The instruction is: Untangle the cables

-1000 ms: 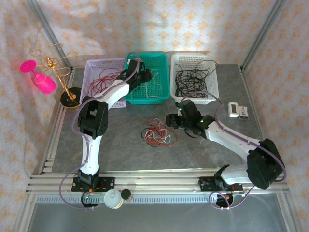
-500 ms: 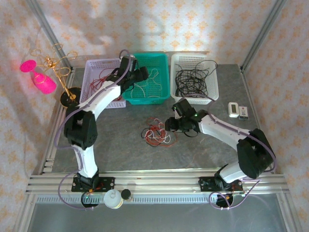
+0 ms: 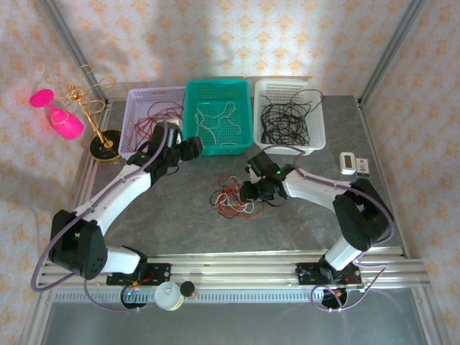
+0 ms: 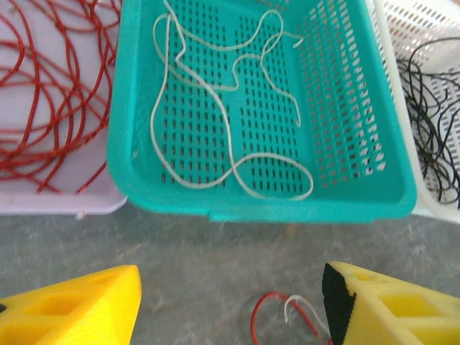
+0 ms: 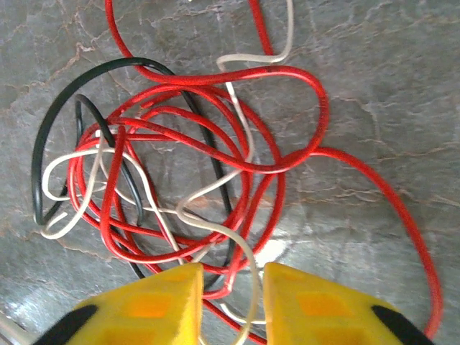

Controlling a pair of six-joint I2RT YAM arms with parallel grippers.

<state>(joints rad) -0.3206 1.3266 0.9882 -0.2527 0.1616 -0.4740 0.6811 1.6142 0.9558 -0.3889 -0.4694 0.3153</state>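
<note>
Well, at the far left a gold wire stand (image 3: 100, 136) with pink cups (image 3: 66, 123) stands at the table's (image 3: 180, 223) far corner. Next, 3 baskets sit in a row along the far edge. The lilac basket (image 3: 154, 91) holds red wire (image 3: 154, 115), the teal basket (image 4: 273, 208) holds 1 white wire (image 4: 153, 122), and the white basket (image 3: 287, 149) holds black wire (image 3: 284, 115).

The left gripper (image 3: 191, 149) hovers over the table just in front of the teal basket, near where it meets the lilac one. Its yellow fingers (image 4: 79, 309) stand wide apart with nothing between them.

The cables (image 3: 230, 200) lie in a loose knot of red, white and black strands on the bare table near the middle, in front of the teal basket and apart from it. The right gripper (image 5: 233, 302) is low at the knot's right edge. Its jaws are narrow, and a white strand runs through the gap, which is wider than the strand.

Further right, a small white gadget (image 3: 348, 163) lies on the table near the white basket.
</note>
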